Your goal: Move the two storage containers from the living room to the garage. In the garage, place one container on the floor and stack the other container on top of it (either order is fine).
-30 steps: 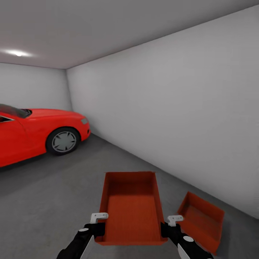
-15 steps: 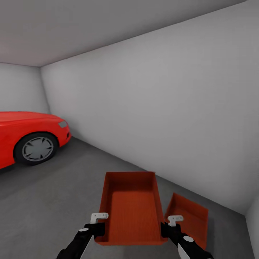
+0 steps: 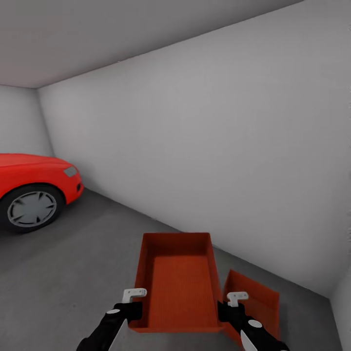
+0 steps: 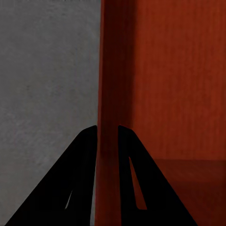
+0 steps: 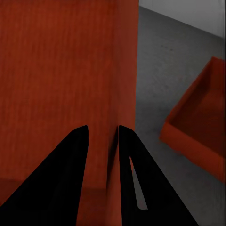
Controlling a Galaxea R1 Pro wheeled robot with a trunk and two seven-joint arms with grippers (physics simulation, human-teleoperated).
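I hold an orange-red open-top storage container [image 3: 179, 280] in front of me, above the dark grey garage floor [image 3: 73, 273]. My left gripper [image 3: 132, 310] is shut on its left wall [image 4: 107, 94]. On the container's right wall [image 5: 126, 70] my right gripper [image 3: 225, 311] is shut. The second container [image 3: 256, 302] rests on the floor to the right, just below and beside the held one, and also shows in the right wrist view [image 5: 200, 122].
A red car [image 3: 34, 187] stands at the left, its front wheel [image 3: 30, 208] facing me. A plain white wall [image 3: 219, 161] runs along the right and meets another wall at the far right corner. Open concrete lies between me and the car.
The view has turned right: the car has slid toward the left edge and the floor container has drawn closer under the held one. Both grips are unchanged.
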